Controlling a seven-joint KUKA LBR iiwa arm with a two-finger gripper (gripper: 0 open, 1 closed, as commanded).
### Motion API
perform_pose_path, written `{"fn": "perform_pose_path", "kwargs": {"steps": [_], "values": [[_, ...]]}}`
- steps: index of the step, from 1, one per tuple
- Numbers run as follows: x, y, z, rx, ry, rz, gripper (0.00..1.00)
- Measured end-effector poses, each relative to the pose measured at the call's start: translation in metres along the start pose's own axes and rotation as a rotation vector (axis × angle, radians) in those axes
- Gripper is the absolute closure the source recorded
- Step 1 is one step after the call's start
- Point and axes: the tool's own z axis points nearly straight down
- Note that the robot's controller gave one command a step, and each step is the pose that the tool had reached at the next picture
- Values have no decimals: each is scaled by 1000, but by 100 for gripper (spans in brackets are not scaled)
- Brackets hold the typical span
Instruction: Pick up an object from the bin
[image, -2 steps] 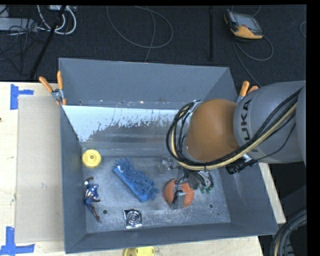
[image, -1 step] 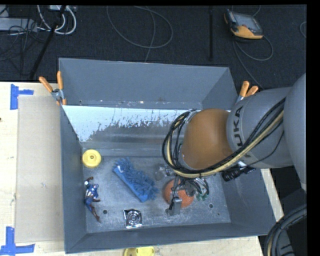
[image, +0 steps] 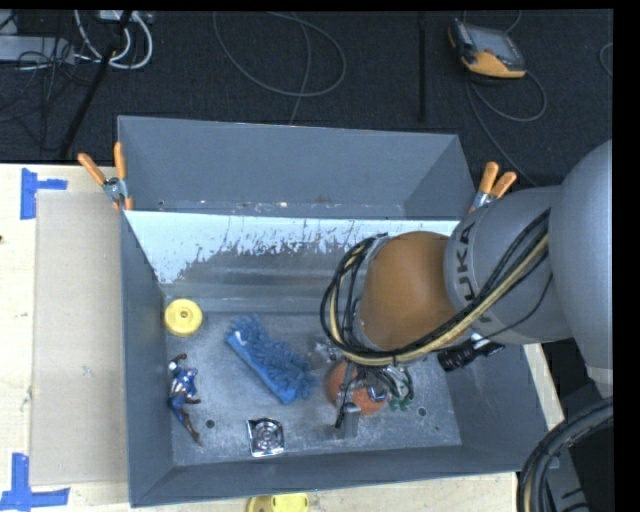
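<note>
Gripper (image: 350, 408) is low in the bin (image: 300, 185), directly over an orange round thing (image: 337, 385) that the wrist partly hides. How far it is open, and whether it has hold of that thing, I cannot tell. Blue spongy block (image: 268, 362) just to its left. Small silver piece (image: 265, 436) further left, near the front wall. Toy figure (image: 183, 392) and yellow disc (image: 183, 317) lie well left.

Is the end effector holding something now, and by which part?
Cannot be told. The end effector is down at an orange round object right of the blue block; contact is hidden.
</note>
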Motion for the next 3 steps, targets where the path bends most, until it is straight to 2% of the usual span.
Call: {"fn": "perform_pose_path", "kwargs": {"steps": [1,2,3], "values": [[-6,2,11,-1,1,27,0],[-3,-15,10,-1,0,-1,0],[-19,-66,4,-2,-1,-96,0]]}}
